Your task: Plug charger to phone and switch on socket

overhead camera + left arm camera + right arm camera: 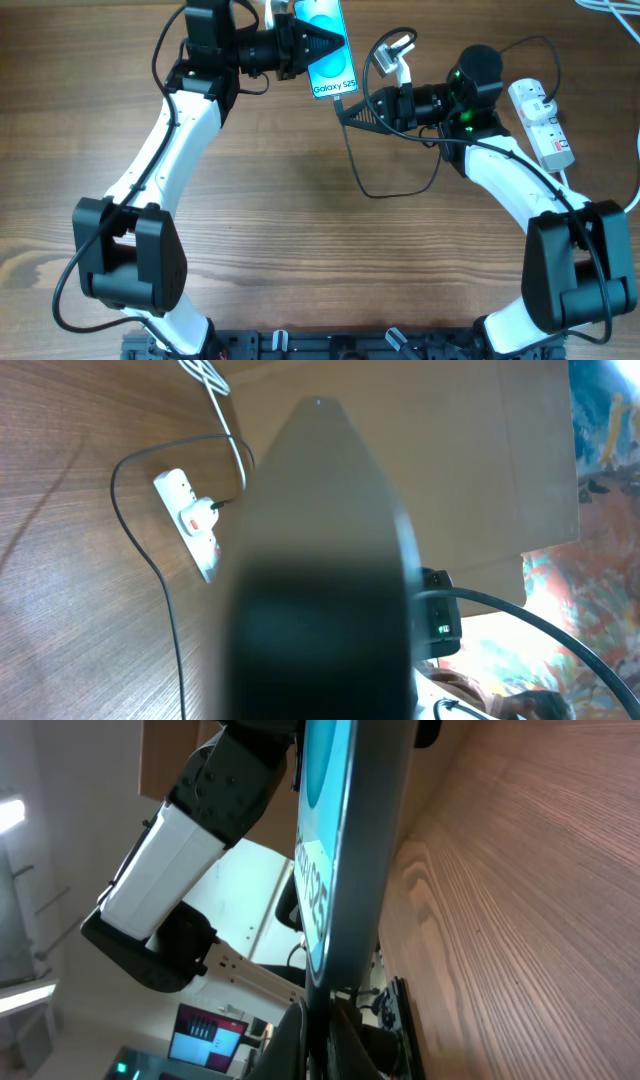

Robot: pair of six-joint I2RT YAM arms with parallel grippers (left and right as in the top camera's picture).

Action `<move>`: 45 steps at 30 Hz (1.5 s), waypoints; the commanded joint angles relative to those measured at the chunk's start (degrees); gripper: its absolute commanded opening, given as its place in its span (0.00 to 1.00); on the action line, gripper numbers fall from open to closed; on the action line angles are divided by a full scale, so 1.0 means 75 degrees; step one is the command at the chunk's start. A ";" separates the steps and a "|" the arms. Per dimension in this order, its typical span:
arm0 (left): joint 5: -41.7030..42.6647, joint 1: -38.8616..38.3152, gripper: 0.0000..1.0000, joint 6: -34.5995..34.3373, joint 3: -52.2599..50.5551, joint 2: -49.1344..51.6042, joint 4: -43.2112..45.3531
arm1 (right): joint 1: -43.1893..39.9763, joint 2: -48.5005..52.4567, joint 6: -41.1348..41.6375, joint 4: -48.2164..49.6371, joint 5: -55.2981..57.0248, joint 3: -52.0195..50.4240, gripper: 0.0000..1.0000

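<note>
Left tool (pixel 330 42) clamps phone (pixel 333 78); right tool (pixel 348 108) pinches charger (pixel 365 190) at phone's end; socket (pixel 540 122) right.

"Galaxy S25" on the cyan screen of the phone (pixel 328 45)

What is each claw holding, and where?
Left claw: the phone, by its middle. Right claw: the cable, near its tip at the phone's bottom end.

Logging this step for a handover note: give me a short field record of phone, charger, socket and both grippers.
phone: screen up, clamped by left gripper
charger: tip end in right gripper at phone's lower edge; seating unclear
socket: beside right arm, charger plugged in; switch state unclear
left gripper: shut on phone
right gripper: shut on charger
</note>
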 commanded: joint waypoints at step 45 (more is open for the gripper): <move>0.0449 -0.0236 0.04 0.0166 0.0073 -0.0146 -0.0306 | 0.0003 -0.0119 0.1035 0.0906 0.1580 0.0052 0.04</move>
